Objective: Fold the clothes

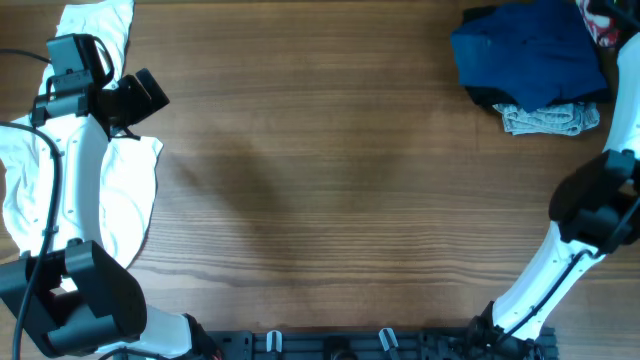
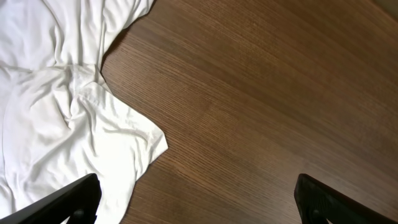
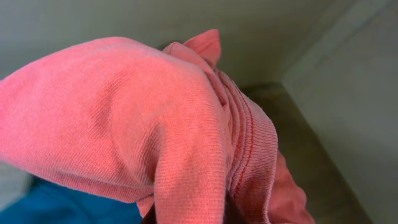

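Observation:
A large white shirt (image 1: 125, 190) lies crumpled at the table's left edge; it also shows in the left wrist view (image 2: 56, 118). My left gripper (image 1: 140, 95) hovers over the shirt's right edge, open and empty, its fingers wide apart (image 2: 199, 205). The red T-shirt (image 3: 143, 118) fills the right wrist view, bunched and gathered down into my right gripper's jaws, which the cloth hides. In the overhead view only a scrap of it (image 1: 603, 25) shows at the top right corner. My right arm (image 1: 600, 205) reaches off the right edge.
A dark blue garment (image 1: 530, 50) lies heaped at the back right with a grey piece (image 1: 550, 118) under its front edge. Bare wooden table (image 1: 340, 180) spans the middle. A pale wall and corner show behind the red cloth.

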Robot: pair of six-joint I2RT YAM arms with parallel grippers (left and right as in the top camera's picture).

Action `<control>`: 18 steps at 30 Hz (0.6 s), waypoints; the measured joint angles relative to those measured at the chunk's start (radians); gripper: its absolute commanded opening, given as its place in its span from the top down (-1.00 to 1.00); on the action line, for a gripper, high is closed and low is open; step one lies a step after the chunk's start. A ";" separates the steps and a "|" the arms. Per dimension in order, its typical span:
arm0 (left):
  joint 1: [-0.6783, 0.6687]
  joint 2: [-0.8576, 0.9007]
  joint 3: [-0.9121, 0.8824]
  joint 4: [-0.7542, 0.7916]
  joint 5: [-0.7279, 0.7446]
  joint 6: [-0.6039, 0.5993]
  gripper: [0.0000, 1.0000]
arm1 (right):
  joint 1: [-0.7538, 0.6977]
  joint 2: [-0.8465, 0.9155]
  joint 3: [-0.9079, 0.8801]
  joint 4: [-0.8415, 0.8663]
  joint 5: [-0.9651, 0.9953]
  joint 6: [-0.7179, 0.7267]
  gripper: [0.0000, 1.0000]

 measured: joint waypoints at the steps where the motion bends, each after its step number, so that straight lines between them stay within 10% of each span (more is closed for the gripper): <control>1: 0.000 0.000 0.000 0.000 0.000 0.000 -1.00 | -0.001 0.013 0.000 -0.002 0.013 -0.018 0.91; 11: 0.000 0.000 0.000 -0.005 0.000 0.000 -1.00 | 0.052 0.065 0.000 -0.082 0.034 -0.138 0.91; 12: 0.000 0.000 0.000 -0.008 0.000 0.000 -0.99 | 0.068 0.065 0.000 -0.126 0.034 -0.148 0.56; 14: 0.000 0.000 0.000 -0.014 0.000 0.000 -1.00 | 0.113 0.072 0.002 -0.235 0.026 -0.192 -0.99; 18: 0.000 0.000 0.000 -0.015 0.000 0.000 -0.99 | 0.173 0.098 0.001 -0.397 0.003 -0.237 -0.98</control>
